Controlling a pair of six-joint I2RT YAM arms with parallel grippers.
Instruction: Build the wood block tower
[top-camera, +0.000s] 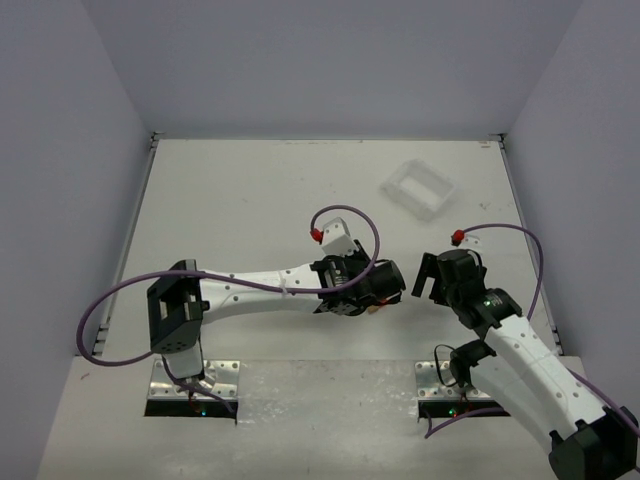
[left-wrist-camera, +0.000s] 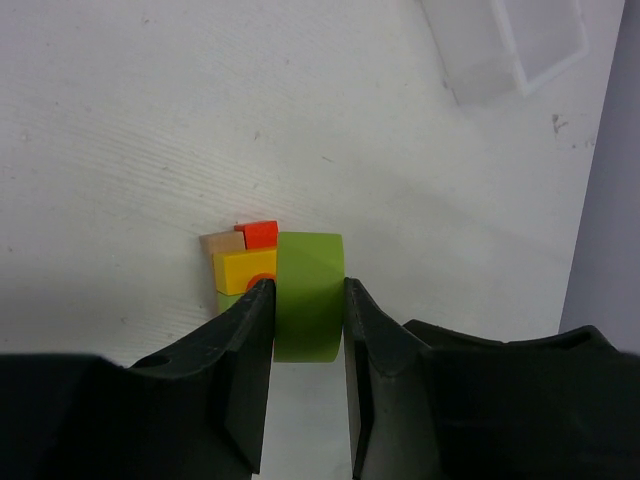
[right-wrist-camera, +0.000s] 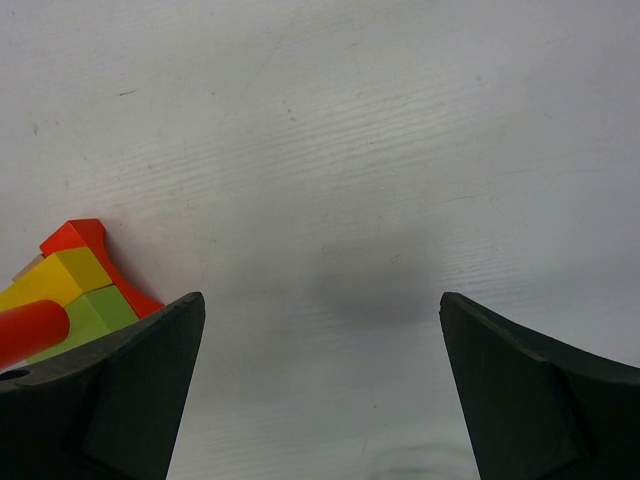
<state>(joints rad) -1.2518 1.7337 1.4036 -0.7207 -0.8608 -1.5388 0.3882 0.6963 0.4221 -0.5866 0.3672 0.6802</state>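
Left claw (left-wrist-camera: 308, 290) clamped narrow; right claw (right-wrist-camera: 320, 300) spread wide.

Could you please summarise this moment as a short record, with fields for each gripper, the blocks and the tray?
left gripper: jaws shut on the green block, which is held up above the table
right gripper: jaws open, holding nothing, over bare table next to the tower
wood block tower: small stack showing tan, red, yellow and green pieces
white tray: far right part of the table, apart from the blocks
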